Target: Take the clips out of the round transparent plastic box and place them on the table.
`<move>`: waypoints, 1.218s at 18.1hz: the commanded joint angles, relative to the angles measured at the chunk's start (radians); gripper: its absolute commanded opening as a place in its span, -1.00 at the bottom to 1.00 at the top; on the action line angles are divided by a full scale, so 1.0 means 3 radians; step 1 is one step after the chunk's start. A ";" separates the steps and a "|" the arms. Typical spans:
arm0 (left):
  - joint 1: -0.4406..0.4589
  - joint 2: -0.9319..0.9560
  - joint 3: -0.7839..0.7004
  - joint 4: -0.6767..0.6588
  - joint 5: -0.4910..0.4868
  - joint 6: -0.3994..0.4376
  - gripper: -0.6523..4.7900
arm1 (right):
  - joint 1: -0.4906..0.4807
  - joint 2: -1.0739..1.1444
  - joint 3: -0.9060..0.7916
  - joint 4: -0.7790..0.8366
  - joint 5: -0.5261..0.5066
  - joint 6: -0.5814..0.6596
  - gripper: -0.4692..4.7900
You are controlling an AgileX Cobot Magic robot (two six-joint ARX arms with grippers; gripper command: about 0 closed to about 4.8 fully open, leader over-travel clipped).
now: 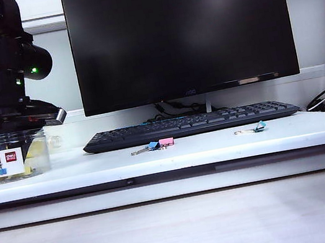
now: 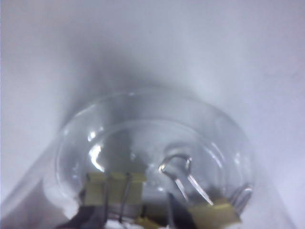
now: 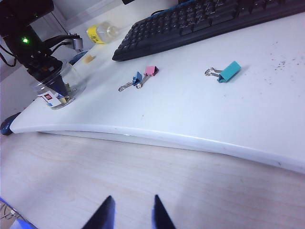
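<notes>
Left wrist view: my left gripper [image 3: 61, 88] is down inside the round transparent plastic box [image 1: 11, 155] at the table's [image 1: 217, 146] left end, over pale-yellow clips [image 2: 116, 188]; its jaw width I cannot tell. A glancing pinch could tip the box. My right gripper [image 3: 129, 212] hangs parted, empty, off the front edge.

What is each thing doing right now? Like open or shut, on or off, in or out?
round transparent plastic box: lid off, standing upright on the table.
yellow clips: inside the box.
left gripper: reaching down into the box; grip unclear.
right gripper: open, empty, off the table.
monitor: screen dark.
blue and pink clips: lying on the table.
teal clip: lying on the table.
</notes>
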 commanded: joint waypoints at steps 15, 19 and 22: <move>-0.0004 0.0188 -0.0014 0.0150 -0.0041 -0.0226 0.14 | 0.0000 -0.0006 0.0005 -0.0037 -0.0031 -0.0001 -0.41; -0.0005 0.0278 -0.0015 0.0125 -0.0034 -0.0224 0.06 | -0.0001 -0.0006 0.0005 -0.0037 -0.0017 -0.0024 -0.41; -0.0005 0.0277 -0.0014 0.0088 -0.0032 -0.0209 -0.10 | -0.0001 -0.0006 0.0005 -0.0037 0.0041 -0.0023 -0.41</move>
